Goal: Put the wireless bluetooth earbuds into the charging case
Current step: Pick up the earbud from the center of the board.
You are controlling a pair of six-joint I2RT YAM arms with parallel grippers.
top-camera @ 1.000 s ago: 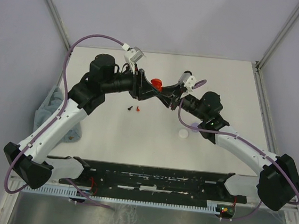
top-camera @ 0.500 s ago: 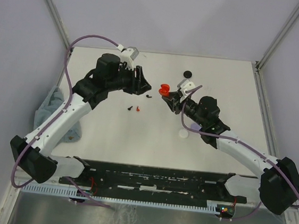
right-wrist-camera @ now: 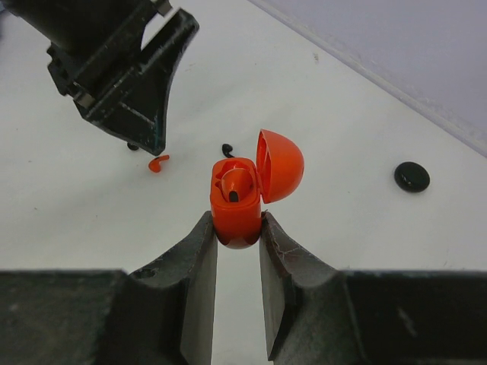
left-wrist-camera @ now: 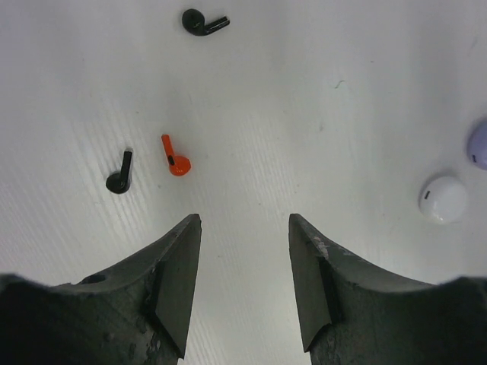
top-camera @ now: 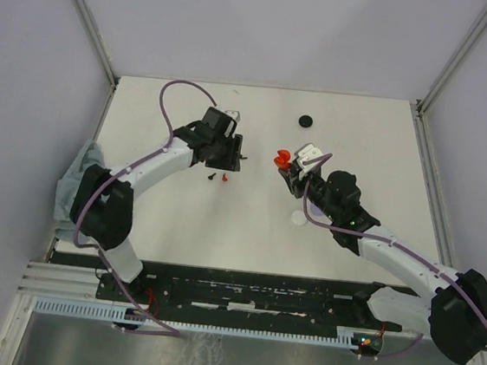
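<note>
Right pincer point(right-wrist-camera: 237, 228): jaws narrow, clamped on the lower body of the red case point(right-wrist-camera: 234, 209). Its lid point(right-wrist-camera: 280, 166) stood hinged open, swung to the right. Contents: one red earbud point(right-wrist-camera: 237, 185) sat inside. I could not tell whether a second well beside it was filled.

Left pincer point(left-wrist-camera: 245, 228): jaws parted about midway, nothing between them, pointed down at the counter point(left-wrist-camera: 319, 91). Just beyond its fingertips lay the loose red earbud point(left-wrist-camera: 175, 157). The nearer black earbud point(left-wrist-camera: 118, 175) lay just beside it on the left, not touching. The farther black earbud point(left-wrist-camera: 203, 22) lay alone, well apart from that pair. All three were on the bare counter, outside any case.

Other containers: the white case point(left-wrist-camera: 443, 199) was closed. The lavender case point(left-wrist-camera: 479, 144) was cut off by the frame edge, so I could not read its state. The black case point(right-wrist-camera: 412, 176) was closed and lay well apart from the rest, toward the far side of the counter. I saw nothing of their contents.

View differences: only the right wrist camera looked into the open red case; from above it was a small red blob at the pincer tip. Only the left wrist camera showed the lavender case and the gap between the loose earbuds clearly. The top camera showed both arms at once, with the pincers a short gap apart, and a cloth point(top-camera: 79, 174) bunched at the counter's left edge.
</note>
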